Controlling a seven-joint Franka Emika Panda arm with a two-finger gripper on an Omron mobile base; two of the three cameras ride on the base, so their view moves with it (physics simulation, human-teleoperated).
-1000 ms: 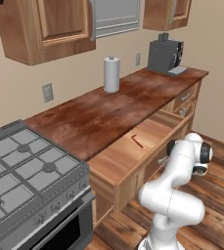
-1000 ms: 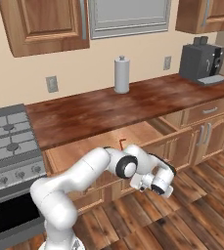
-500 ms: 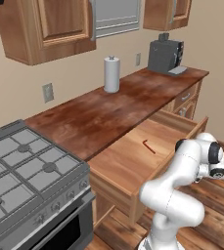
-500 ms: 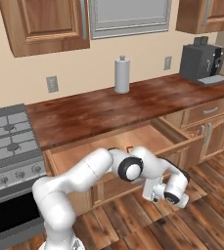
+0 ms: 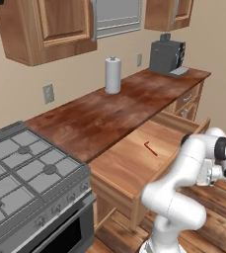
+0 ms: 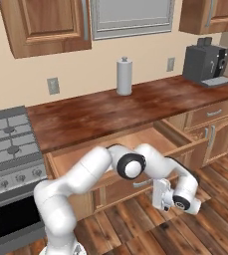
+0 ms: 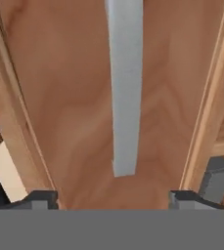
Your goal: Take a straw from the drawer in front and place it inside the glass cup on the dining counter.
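Just straw (image 5: 150,148) amid bare drawer (image 5: 129,165)

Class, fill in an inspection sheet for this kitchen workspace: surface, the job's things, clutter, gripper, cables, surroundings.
Surface: glossy reddish-brown counter, beside a stove.
Job's things: drawer pulled open; red straw lies flat on its floor. Glass cup: nothing seen.
Clutter: paper towel roll and coffee machine on the counter.
Gripper: gripper open, facing the drawer's panelled front, its tips either side of the metal bar handle, not touching it.
Cables: nothing seen.
Surroundings: wooden wall cabinets, wall outlet, wood plank floor.
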